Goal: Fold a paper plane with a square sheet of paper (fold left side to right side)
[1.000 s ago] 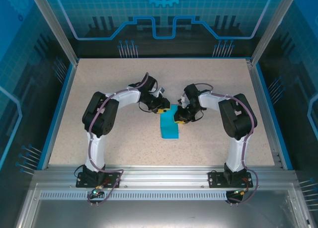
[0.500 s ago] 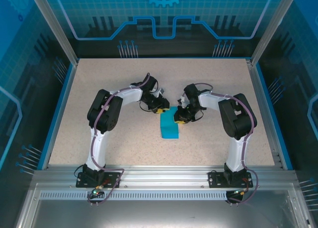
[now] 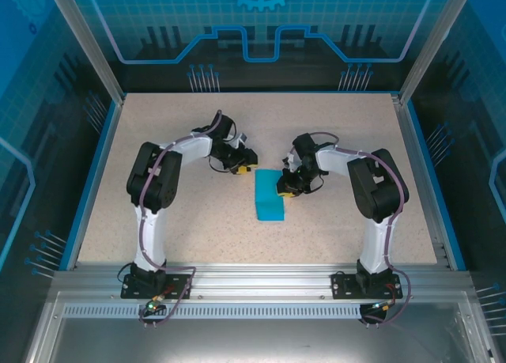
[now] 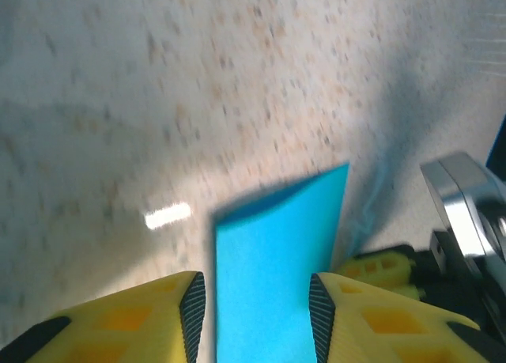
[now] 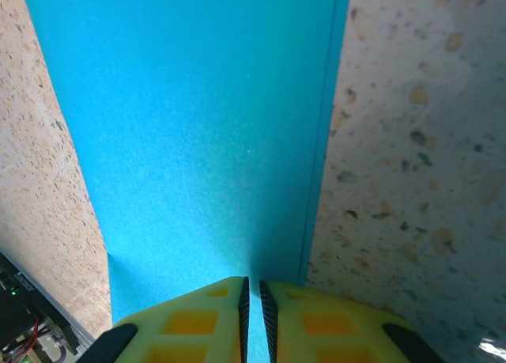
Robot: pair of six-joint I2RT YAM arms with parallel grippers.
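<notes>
The square sheet of paper, folded to a narrow cyan-blue strip, is seen lying flat near the middle of the speckled beige tabletop, its long sides running away from the arm bases. The left gripper is held just beside the strip's far left corner. In the left wrist view its yellow fingers are spread wide apart, gripping nothing, with the sheet's end framed between them. The right gripper is set at the strip's right edge, towards the far end. In the right wrist view its fingers are drawn almost together, a sliver of blue left between them; whether the sheet is pinched or merely pressed cannot be told. A layer's edge is seen running just inside the sheet's right border
</notes>
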